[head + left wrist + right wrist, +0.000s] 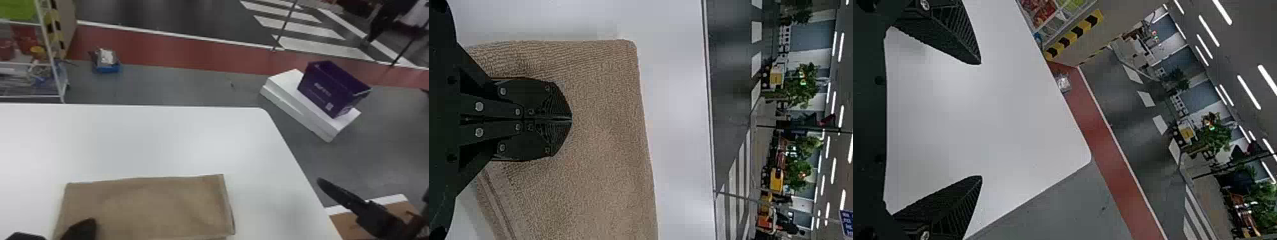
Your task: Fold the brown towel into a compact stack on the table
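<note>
While the left gripper (86, 225) sits at about 7 o'clock in the head view, right at the brown towel (153, 204), its jaws are closed up flat against each other. Can't tell if there's a pinch of cloth in there tbh. The right gripper (367, 207) is over at 4 o'clock, jaws spread wide with nothing between them, and in the head view it shows past the edge of the tabletop (178, 140).

The towel's lying flat near 6 to 7 o'clock, folded into a neat rectangle, with layers peeking out along its 3 o'clock edge. It's well apart from the right gripper.

Further out, there's a brown surface with a white edge (381, 199) behind the right gripper, no clue what it is. Around 2 o'clock a purple box (332, 89) sits on a white box (284, 83) down on the floor. Way off at 11 there's a blue tray (108, 68) with something pale in it, and a white-framed rack (50, 54) stands at 10 o'clock, loaded with stuff.
</note>
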Controlling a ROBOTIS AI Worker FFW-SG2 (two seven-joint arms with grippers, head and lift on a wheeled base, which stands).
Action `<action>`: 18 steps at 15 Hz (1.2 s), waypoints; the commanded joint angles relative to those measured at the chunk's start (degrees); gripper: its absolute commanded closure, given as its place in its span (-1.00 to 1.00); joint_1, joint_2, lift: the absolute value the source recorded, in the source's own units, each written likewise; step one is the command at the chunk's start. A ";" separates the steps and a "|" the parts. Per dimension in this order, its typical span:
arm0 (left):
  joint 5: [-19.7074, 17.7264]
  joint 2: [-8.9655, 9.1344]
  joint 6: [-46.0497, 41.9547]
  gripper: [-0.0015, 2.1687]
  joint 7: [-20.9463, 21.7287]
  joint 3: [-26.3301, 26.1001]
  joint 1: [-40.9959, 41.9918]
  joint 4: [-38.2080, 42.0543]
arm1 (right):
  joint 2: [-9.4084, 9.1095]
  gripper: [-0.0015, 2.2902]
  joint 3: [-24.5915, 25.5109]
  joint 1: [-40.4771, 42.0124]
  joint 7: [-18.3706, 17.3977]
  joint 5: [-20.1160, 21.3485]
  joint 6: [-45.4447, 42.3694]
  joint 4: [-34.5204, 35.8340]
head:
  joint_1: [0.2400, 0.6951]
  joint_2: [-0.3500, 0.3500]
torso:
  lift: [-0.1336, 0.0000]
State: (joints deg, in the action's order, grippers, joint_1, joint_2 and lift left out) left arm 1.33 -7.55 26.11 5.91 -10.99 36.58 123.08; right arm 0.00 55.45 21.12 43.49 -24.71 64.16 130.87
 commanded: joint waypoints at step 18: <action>1.48 -0.98 3.56 0.72 1.12 -1.14 4.64 11.92 | 7.73 -0.93 -20.47 -15.59 -22.66 -4.12 25.92 2.37 | 1.00 -0.96 | -0.85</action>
State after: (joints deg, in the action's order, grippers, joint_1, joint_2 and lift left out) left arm 2.26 -8.61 28.55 7.04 -11.99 41.61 134.88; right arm 7.78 33.99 4.59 21.89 -25.31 88.73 135.49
